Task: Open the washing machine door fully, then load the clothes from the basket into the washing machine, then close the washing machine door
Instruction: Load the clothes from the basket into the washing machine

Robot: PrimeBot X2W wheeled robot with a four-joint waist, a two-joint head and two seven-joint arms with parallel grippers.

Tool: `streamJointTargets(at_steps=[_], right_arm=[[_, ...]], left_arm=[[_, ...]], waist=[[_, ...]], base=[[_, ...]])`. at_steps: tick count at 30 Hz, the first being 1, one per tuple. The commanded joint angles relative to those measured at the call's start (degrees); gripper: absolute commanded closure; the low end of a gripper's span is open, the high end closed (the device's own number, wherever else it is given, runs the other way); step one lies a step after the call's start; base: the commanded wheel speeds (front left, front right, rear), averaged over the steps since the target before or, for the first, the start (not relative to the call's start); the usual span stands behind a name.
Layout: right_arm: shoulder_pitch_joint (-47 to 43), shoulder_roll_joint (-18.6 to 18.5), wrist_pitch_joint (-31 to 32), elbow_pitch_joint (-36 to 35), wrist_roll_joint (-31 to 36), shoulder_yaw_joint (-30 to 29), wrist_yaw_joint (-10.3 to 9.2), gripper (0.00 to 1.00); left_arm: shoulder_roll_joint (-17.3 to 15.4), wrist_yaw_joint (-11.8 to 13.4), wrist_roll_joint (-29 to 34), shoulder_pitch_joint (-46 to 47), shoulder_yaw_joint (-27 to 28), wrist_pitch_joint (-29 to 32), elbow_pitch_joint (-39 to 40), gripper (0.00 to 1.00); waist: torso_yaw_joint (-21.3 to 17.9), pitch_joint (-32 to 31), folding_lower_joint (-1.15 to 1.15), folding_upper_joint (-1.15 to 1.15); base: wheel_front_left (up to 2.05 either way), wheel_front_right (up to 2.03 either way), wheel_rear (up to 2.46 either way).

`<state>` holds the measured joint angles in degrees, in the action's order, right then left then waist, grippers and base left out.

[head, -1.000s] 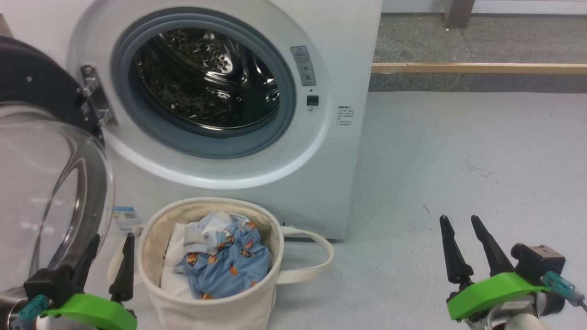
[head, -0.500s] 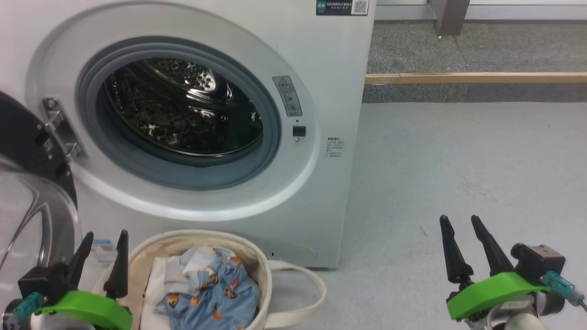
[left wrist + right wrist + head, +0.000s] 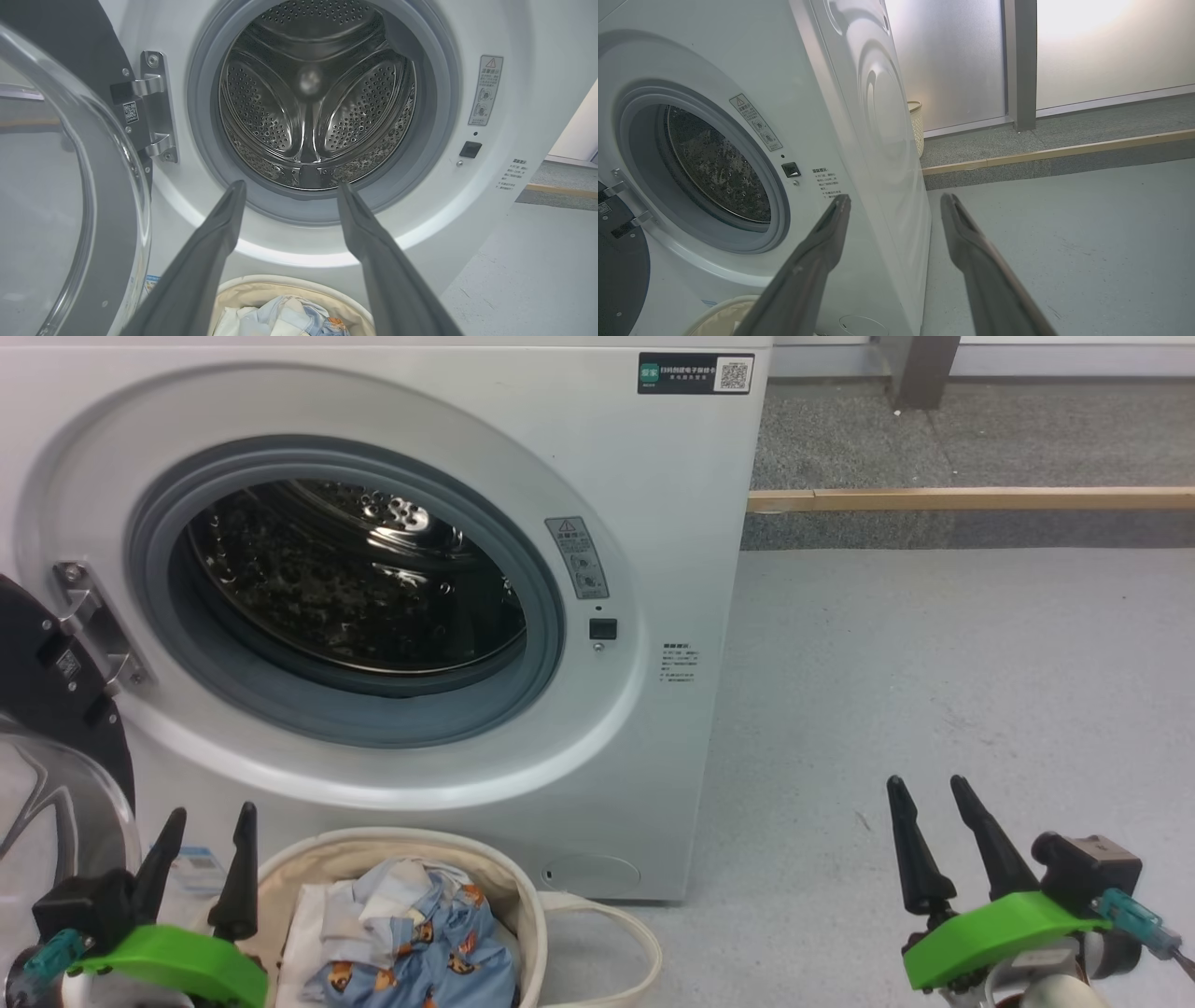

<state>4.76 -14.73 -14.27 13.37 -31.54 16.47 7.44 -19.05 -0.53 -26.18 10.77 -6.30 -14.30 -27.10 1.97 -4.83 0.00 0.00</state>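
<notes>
The white washing machine (image 3: pixel 672 476) stands with its steel drum (image 3: pixel 345 588) exposed. Its door (image 3: pixel 51 700) hangs swung out to the left, black rim and clear glass bowl (image 3: pixel 56 200) showing. Below the opening sits the cream basket (image 3: pixel 523 915) holding the blue bear-print clothes (image 3: pixel 420 952). My left gripper (image 3: pixel 213 817) is open just left of the basket rim, nothing between its fingers. My right gripper (image 3: pixel 929 789) is open over bare floor to the machine's right, holding nothing. In the left wrist view the left gripper (image 3: pixel 289 186) points at the drum (image 3: pixel 317 102).
A raised grey step with a wooden edge strip (image 3: pixel 971 499) runs behind the machine's right side. A pale woven bin (image 3: pixel 917 126) stands behind the machine. Grey floor (image 3: pixel 934 663) spreads to the right. The basket's loop handle (image 3: pixel 644 943) lies toward the right.
I have driven closer to the machine: the machine and basket sit lower and further left in the picture. Both grippers keep nearly the same place in view and stay open.
</notes>
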Motion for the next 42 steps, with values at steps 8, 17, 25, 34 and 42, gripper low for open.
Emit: streamJointTargets(at_steps=[8,17,25,34,42], right_arm=[[2.6,0.1,-0.7,-1.9,0.0,1.6,0.05,0.00],[2.8,-0.4,-0.7,-2.3,-0.3,1.9,0.05,0.00],[3.0,-0.4,-0.7,-2.6,-0.4,2.2,0.05,0.00],[3.1,-0.1,-0.7,-2.7,-0.8,2.4,0.05,0.00],[3.3,0.1,-0.7,-2.8,-1.1,2.9,0.05,0.00]], left_arm=[[0.5,-0.8,-1.4,3.2,2.1,-0.7,-0.7,0.00],[1.6,-0.6,0.2,3.7,4.3,-0.7,-0.9,0.00],[2.5,-3.9,2.1,3.5,3.8,-0.7,-0.1,0.00],[3.0,-5.7,2.6,4.1,3.4,-0.7,-3.7,0.00],[4.4,-6.5,1.6,5.5,3.5,-0.7,-6.9,0.00]], waist=[[-0.6,0.9,0.00,0.00],[-1.2,1.5,0.00,0.00],[-1.4,2.2,0.00,0.00],[-2.1,3.5,0.00,0.00],[-2.9,4.8,0.00,0.00]], base=[[0.00,0.00,0.00],[0.00,0.00,0.00],[0.00,0.00,0.00],[0.00,0.00,0.00],[0.00,0.00,0.00]])
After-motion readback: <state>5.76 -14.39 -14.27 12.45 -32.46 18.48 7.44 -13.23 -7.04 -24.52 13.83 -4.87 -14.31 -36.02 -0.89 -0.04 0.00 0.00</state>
